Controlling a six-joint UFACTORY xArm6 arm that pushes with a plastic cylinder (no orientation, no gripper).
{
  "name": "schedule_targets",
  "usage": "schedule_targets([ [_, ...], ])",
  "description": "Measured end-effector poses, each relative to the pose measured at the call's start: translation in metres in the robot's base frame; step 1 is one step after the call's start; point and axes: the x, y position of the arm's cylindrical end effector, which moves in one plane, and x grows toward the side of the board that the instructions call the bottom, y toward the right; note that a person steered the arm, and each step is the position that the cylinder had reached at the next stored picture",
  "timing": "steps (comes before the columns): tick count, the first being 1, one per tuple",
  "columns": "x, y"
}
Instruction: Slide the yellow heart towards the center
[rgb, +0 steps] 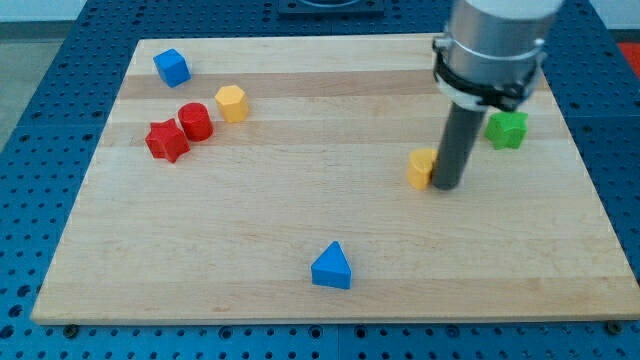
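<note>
The yellow heart (421, 168) lies right of the board's middle, partly hidden behind my rod. My tip (445, 186) rests on the board right against the heart's right side, touching or nearly touching it. The rod rises from there to the grey arm body at the view's top right.
A green block (507, 129) sits just right of the rod. A blue triangle (332, 267) lies near the bottom middle. At the upper left are a blue cube (171, 67), a yellow hexagon (231, 103), a red cylinder (194, 121) and a red star (166, 141). The wooden board (250, 200) ends at blue pegboard.
</note>
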Motion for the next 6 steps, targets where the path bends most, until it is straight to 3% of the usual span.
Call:
schedule_targets([
  [3,-0.119,-0.072],
  [4,-0.115,-0.033],
  [5,-0.084,0.03],
  [6,0.004,0.046],
])
